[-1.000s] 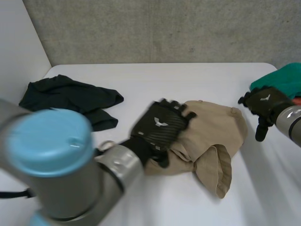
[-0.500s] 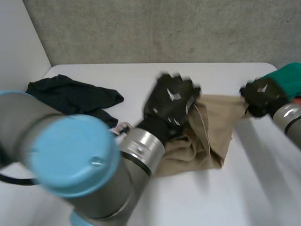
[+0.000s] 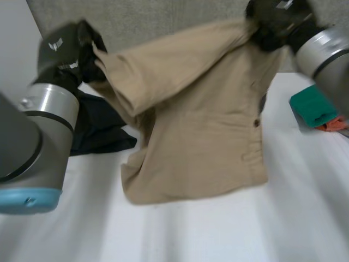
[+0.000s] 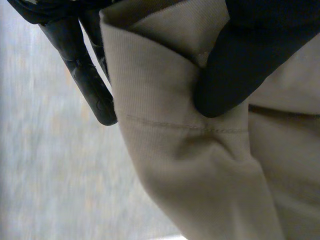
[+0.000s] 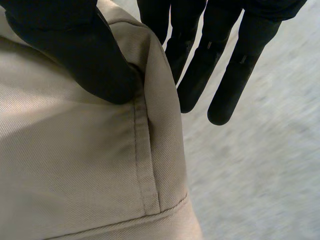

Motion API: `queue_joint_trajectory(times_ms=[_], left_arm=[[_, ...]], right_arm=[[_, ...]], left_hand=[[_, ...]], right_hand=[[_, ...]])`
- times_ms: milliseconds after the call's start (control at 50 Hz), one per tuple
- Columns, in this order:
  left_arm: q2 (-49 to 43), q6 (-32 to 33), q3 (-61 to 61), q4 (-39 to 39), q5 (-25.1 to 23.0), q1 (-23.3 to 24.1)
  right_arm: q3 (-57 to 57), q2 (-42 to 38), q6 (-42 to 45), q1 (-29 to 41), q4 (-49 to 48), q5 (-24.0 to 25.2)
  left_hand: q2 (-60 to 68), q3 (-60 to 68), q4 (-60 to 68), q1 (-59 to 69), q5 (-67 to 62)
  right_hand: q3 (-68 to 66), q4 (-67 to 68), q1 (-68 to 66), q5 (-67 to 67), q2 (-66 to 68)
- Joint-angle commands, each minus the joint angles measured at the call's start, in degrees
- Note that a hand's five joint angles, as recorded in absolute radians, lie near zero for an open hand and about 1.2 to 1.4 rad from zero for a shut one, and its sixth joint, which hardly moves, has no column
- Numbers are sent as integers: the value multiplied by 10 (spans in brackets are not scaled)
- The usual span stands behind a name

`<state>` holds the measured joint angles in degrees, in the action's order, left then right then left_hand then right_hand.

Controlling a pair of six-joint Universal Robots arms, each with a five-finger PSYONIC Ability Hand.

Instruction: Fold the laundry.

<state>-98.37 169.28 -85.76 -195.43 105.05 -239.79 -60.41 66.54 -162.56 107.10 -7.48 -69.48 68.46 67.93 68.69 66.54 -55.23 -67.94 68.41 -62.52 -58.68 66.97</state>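
Backdrop: grey concrete wall (image 3: 163,22) behind a white table (image 3: 218,229).
Tan garment (image 3: 202,131): strung in the air between both hands, spread wide above the middle of the table, with one flap doubled over on the left side. Lower edge down near the table; touching or just clear, cannot tell.
Left hand (image 3: 62,46): raised high at the garment's upper left corner, clamped on a stitched hem, thumb (image 4: 240,65) pressed onto the cloth and fingers (image 4: 85,75) behind it.
Right hand (image 3: 275,19): equally high at the upper right corner, pinching a seamed edge between thumb (image 5: 75,55) and straight fingers (image 5: 230,65).
Handling: probably soft but fairly dense woven twill; likely light enough for a pinch, with some body, so creases should hold. Not fragile, not slippery. Limp under its own weight, so apt to swing and bunch if moved fast.
Hold points: hems and seams best, being thick and doubled; the present corner grips look sound. Worth keeping clear of the button (image 3: 256,123).
Edges: top edge taut between the hands; left side folded on itself and likely needing a shake-out before laying flat.
Open room: broad bare table in front of and below the garment, good for laying it down.
Crowding, left: dark garment (image 3: 98,128) just beside the hanging cloth.
Crowding, right: green cloth (image 3: 315,106) near, with an orange item (image 3: 335,124) against it.
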Motion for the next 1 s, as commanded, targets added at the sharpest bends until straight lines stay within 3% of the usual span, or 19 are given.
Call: queue_joint_trajectory(times_ms=[20,80,120,140,160,220,280,360,440,560,640,740,780,900,1000], left_arm=[[-161,-33,67,53,-20,-45],[-242,-40,130,72,-15,-65],[-276,-47,166,84,-12,-72],[-293,-53,195,99,-13,-78],[-294,-55,207,107,-13,-81],[-270,-54,228,127,-11,-88],[-229,-50,220,124,-12,-93],[-151,-35,169,109,-25,-96],[-68,18,72,104,-78,-103],[17,89,-89,161,-165,-103],[37,113,-175,186,-202,-96],[20,128,-235,181,-218,-78],[-10,132,-239,151,-215,-73],[-87,145,-225,83,-206,-66],[-119,160,-205,67,-204,-57]], right_arm=[[56,-162,35,56,-48,-66],[101,-244,42,74,-105,-119],[127,-279,44,79,-139,-154],[140,-293,46,83,-156,-174],[159,-313,55,86,-195,-214],[168,-312,68,86,-234,-255],[146,-275,76,86,-249,-270],[76,-191,79,83,-203,-247],[-22,-89,103,70,-85,-161],[-151,2,191,43,124,-81],[-230,20,246,28,199,-63],[-306,18,276,16,153,-44],[-334,7,274,8,92,-29],[-367,-38,274,14,-48,-19],[-359,-67,271,19,-72,-21]], left_hand=[[115,121,113,135,-148],[67,73,65,86,-100],[-64,-58,-66,-44,31],[-248,-242,-250,-228,215],[-338,-332,-340,-319,305],[-576,-571,-579,-557,544],[-585,-579,-587,-565,552],[-585,-579,-587,-565,552],[-585,-579,-587,-565,552],[-356,-351,-358,-337,324],[-297,-291,-299,-278,264],[-316,-311,-319,-297,284],[-386,-380,-388,-366,353],[-399,-394,-401,-380,367],[-399,-394,-401,-380,367]], right_hand=[[-121,116,-175,-113,130],[-121,116,-175,-113,130],[152,-157,98,160,-143],[309,-313,254,316,-299],[442,-446,388,449,-432],[539,-543,484,546,-529],[579,-584,525,587,-570],[579,-584,525,587,-570],[579,-584,525,587,-570],[464,-468,409,471,-454],[388,-392,334,395,-378],[384,-389,330,392,-375],[383,-387,328,390,-373],[379,-384,325,387,-370],[285,-290,231,293,-276]])
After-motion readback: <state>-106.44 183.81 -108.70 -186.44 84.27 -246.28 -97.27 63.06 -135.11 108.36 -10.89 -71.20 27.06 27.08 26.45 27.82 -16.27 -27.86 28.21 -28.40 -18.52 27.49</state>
